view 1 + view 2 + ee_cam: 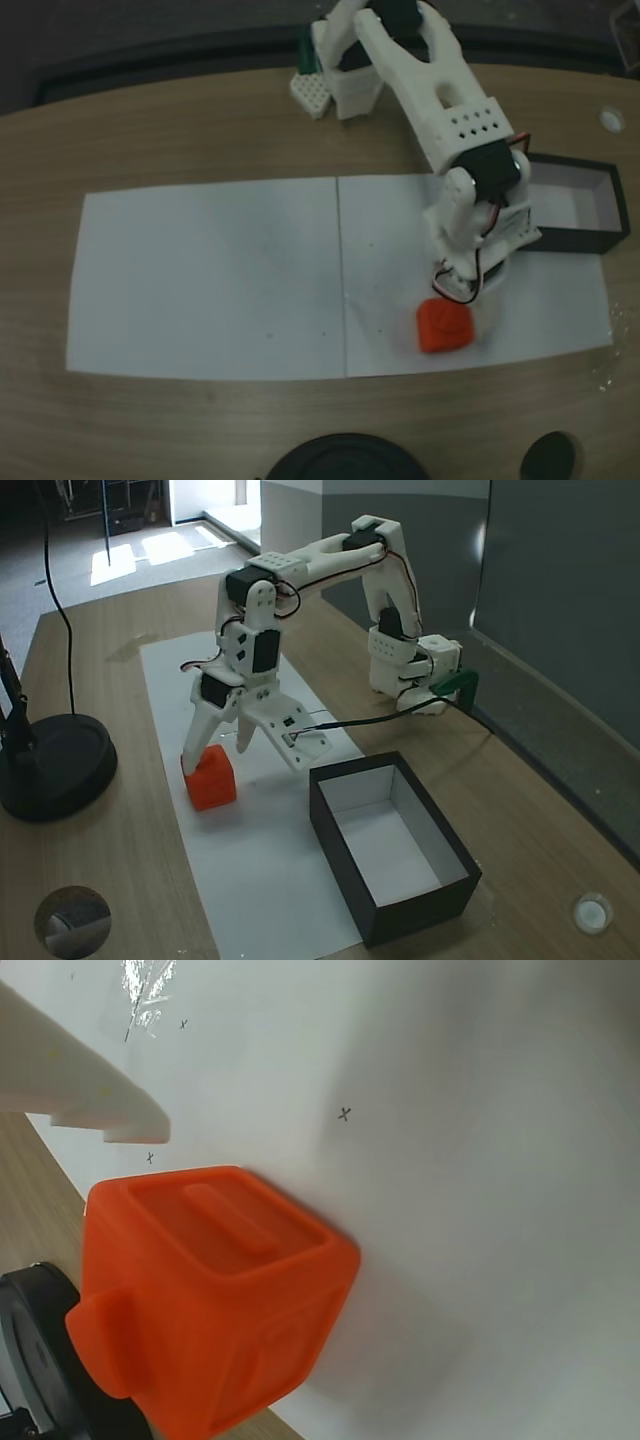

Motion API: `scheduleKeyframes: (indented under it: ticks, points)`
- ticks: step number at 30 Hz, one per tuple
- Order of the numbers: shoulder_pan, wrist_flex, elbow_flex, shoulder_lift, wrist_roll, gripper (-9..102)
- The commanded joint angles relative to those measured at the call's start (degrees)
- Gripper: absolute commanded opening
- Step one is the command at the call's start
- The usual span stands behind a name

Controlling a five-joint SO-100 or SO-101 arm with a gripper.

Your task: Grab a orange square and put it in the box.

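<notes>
The orange square (445,327) sits on the white paper, to the lower left of the box in the top-down fixed view. It is chunky, with a raised bar on top (215,1280). My gripper (216,748) hangs open just above it, its fingers spread to either side of the block's top, touching nothing that I can make out. In the top-down fixed view the gripper (455,293) is at the block's far edge. One white finger (95,1095) reaches in at the wrist view's upper left. The box (420,912) is black-walled with a pale bottom, and stands open to the right (575,241).
Two white paper sheets (210,280) cover the wooden table. A black round stand base (55,765) with a cable is left of the block. The arm's base (410,665) stands at the table's far side. A small dark disc (72,920) lies near the front edge.
</notes>
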Motion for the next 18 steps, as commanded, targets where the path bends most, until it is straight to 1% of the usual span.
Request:
scheduleKeyframes:
  ticks: [1,12,14,17,18]
  points:
    - [0.3,-1.1,-3.2,0.9,0.0,36]
    - [0.2,-3.3,-2.9,0.5,-0.3,35]
    - [0.3,-3.3,-2.9,0.4,-0.3,28]
    - [0.2,-3.3,-3.0,0.4,0.3,9]
    - [0.2,-3.3,-3.1,0.4,0.1,5]
